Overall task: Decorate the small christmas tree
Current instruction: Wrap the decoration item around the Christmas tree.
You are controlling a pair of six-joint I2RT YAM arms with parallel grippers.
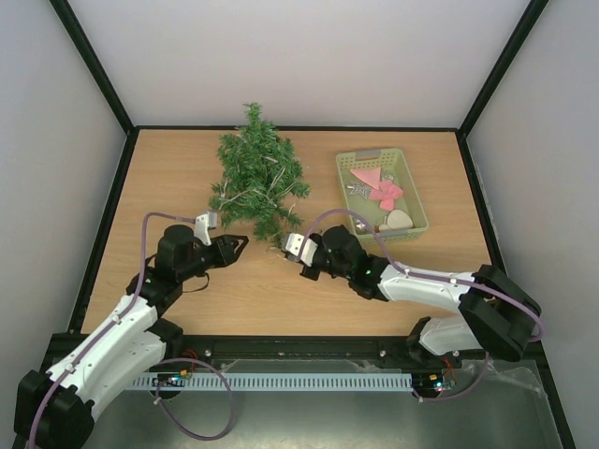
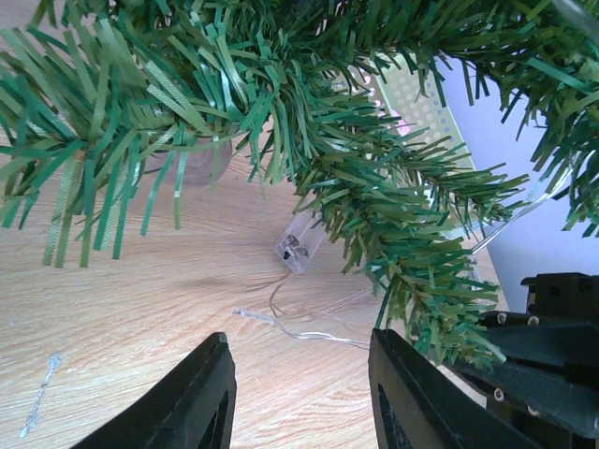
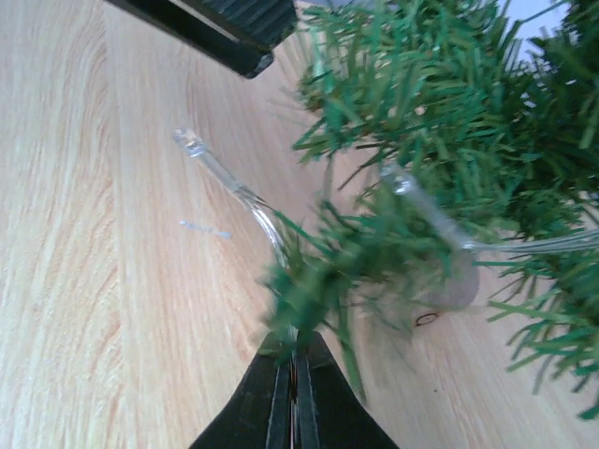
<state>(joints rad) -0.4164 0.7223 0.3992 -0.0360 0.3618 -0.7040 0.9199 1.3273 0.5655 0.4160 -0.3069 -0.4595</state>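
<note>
The small christmas tree stood upright on the wooden surface, left of the pale green basket. Near its base, the left claw hovered with fingers apart, while the right claw was pinched together on a thin light-string wire.

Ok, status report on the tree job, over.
Left gripper open, empty, at the small christmas tree. Right gripper shut on light wire. Wire runs through the branches. Needles crowd the right pinch.
</note>
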